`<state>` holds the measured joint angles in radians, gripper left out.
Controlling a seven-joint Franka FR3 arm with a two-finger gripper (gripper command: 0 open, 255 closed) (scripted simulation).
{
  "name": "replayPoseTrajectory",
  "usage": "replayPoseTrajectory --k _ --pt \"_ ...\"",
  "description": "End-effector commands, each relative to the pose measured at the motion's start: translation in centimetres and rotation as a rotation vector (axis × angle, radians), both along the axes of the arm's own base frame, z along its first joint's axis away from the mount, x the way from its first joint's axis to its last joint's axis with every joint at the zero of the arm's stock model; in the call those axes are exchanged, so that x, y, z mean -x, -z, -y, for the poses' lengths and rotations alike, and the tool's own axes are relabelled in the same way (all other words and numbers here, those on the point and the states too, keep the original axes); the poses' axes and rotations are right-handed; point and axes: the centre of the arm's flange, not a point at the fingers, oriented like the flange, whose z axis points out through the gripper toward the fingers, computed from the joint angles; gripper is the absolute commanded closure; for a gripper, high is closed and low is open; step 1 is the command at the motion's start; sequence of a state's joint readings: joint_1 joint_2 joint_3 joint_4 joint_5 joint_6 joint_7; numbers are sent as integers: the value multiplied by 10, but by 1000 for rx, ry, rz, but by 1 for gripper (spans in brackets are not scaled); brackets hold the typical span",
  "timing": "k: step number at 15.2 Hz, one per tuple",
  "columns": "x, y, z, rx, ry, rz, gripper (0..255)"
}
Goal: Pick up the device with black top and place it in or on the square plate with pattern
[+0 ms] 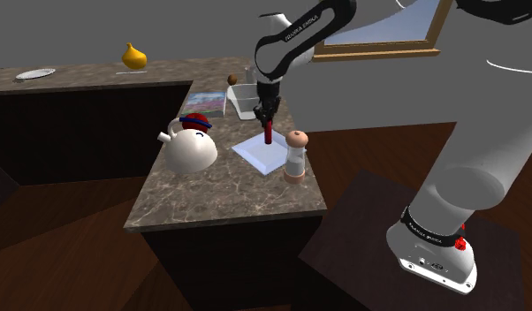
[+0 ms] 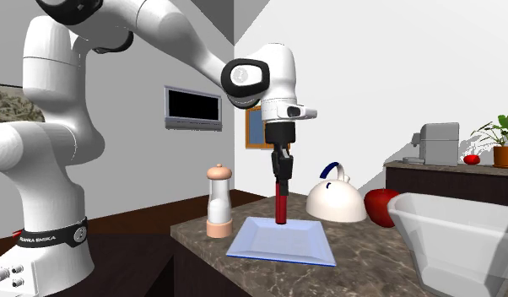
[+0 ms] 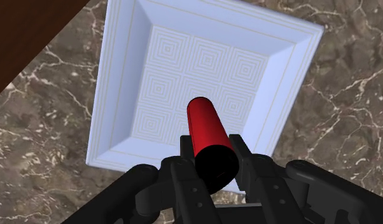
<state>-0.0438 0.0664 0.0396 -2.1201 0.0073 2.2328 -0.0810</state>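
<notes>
Red device (image 3: pixel 206 137) with its black top hangs upright, pinched between the 2 fingers (image 3: pixel 242 156) of the black gripper (image 3: pixel 213 158), which clasp it at the black end. Its red lower end points down at the middle of the square patterned plate (image 3: pixel 114 95); whether it touches cannot be told. The plate lies on the dark marbled counter (image 1: pixel 211 199). A wooden-topped mill (image 1: pixel 295 155) stands just beside it on the shoulder view's right, and a white kettle (image 1: pixel 189 147) stands near on the left.
</notes>
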Motion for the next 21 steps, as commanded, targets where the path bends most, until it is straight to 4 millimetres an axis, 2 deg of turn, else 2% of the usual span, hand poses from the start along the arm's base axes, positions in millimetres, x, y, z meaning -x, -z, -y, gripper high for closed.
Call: replayPoseTrajectory --k 1,4,12,13,18,21 --pt "-1 10 -1 0 0 1 255" --pt "-1 31 -1 0 0 1 255" --pt "-1 31 -1 0 0 1 255" --pt "-1 31 -1 0 0 1 0" --pt "-1 31 -1 0 0 1 0" --pt "1 -9 -1 0 0 1 0"
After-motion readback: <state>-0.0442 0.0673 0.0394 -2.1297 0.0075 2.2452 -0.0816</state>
